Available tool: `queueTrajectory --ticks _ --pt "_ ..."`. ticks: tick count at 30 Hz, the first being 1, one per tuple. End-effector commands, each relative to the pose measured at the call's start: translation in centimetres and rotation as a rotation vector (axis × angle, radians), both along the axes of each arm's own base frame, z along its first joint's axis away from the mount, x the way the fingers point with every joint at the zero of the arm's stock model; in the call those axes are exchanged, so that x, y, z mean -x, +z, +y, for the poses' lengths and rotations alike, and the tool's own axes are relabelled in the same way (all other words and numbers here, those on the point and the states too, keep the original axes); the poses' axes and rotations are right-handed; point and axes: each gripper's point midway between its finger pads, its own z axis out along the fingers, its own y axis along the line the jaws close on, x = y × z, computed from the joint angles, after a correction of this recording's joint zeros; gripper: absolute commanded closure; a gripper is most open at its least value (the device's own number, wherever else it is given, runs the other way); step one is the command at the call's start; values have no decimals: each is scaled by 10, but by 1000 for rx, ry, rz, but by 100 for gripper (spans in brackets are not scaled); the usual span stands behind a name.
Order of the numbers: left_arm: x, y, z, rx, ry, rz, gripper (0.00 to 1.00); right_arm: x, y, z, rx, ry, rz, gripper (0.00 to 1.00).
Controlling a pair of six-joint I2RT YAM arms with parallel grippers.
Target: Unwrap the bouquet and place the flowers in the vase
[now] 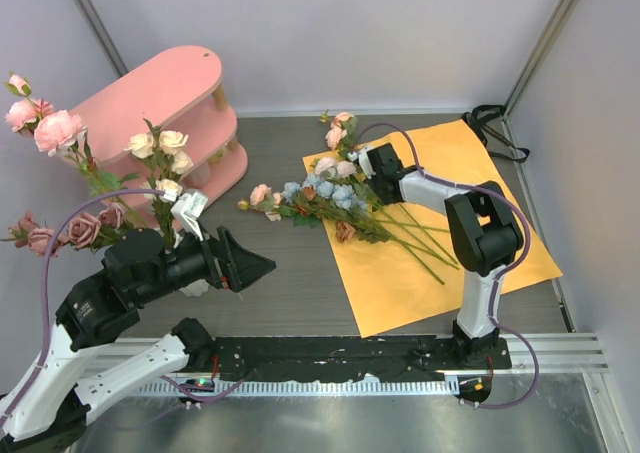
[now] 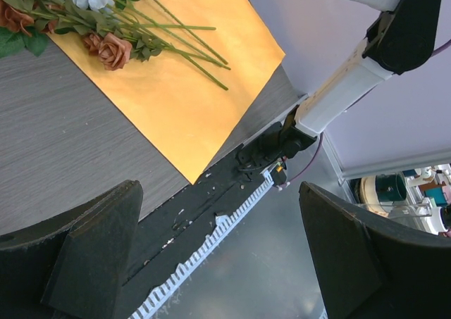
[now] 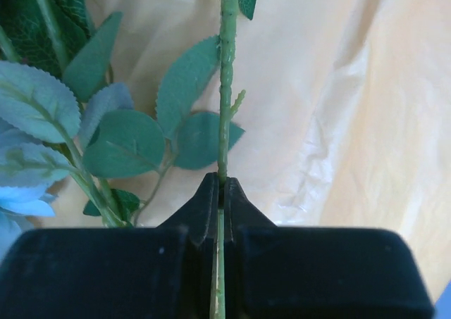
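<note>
One slim green flower stem (image 3: pixel 225 65) is clamped by the right gripper (image 3: pixel 220 186), seemingly to lift it off the flat orange wrapping sheet (image 3: pixel 366 122) beneath, while the left gripper (image 2: pixel 217 192) gapes empty.

Plain pale grey walls (image 1: pixel 350 33) with slanting metal posts (image 1: pixel 545 38) enclose a dark grey wood-grain table (image 1: pixel 290 293), evenly lit, with a pink tiered shelf (image 1: pixel 165 98) at its far left and a brushed metal strip (image 1: pixel 350 423) along the near edge
</note>
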Motion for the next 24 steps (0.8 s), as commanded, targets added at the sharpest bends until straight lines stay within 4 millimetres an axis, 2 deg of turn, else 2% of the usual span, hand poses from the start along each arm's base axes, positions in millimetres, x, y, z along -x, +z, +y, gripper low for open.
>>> queueTrajectory --ticks 1,2,3,4,5,7,8,9,11,12,13,14,15,16,17,18,19,20,21,22,23,24 --pt "-3 11 -5 32 -4 -22 3 -21 90 -11 28 -93 -290 99" --pt "-3 12 -5 34 -4 -25 3 -20 120 -10 23 -104 -367 99" --pt "-4 12 -6 33 -3 -26 3 -15 130 -18 64 -139 -412 99" --pt "-5 15 -5 40 3 -32 3 -16 152 -17 49 -156 -488 99" --pt "-6 16 -5 41 8 -33 3 -11 167 -9 52 -137 -530 99" --pt "-7 20 -6 55 15 -36 3 0 208 -5 8 -153 -643 99" --pt "-7 23 -6 65 17 -41 3 9 220 10 -27 -125 -669 99" --pt "-8 25 -6 76 23 -43 3 19 244 14 -87 -121 -715 99" --pt "-10 32 -6 113 32 -68 2 33 263 39 -254 -79 -729 99" --pt "-11 36 -6 128 38 -76 2 48 279 51 -342 -49 -737 99" --pt "-12 42 -7 151 41 -91 2 57 287 71 -456 28 -716 99" --pt "-14 45 -7 163 49 -99 1 68 288 82 -549 55 -690 99" --pt "-15 48 -7 174 56 -104 1 78 297 100 -720 69 -663 99" --pt "-16 54 -8 196 58 -118 0 94 316 108 -855 110 -662 99" --pt "-19 57 -9 205 64 -125 0 117 303 133 -973 234 -560 99" --pt "-20 60 -9 215 70 -135 0 134 331 147 -1188 279 -558 99" --pt "-23 64 -10 229 76 -151 0 153 344 154 -1300 340 -540 99" --pt "-26 65 -11 229 87 -151 0 178 328 168 -1375 446 -441 99" --pt "-30 67 -10 232 109 -154 0 195 358 170 -1511 534 -493 99" --pt "-31 70 -10 237 111 -157 0 216 362 176 -1617 575 -413 99" --pt "-37 71 -11 234 135 -154 0 232 354 183 -1652 645 -334 99" --pt "-39 76 -10 241 145 -167 0 248 368 182 -1709 727 -342 99"
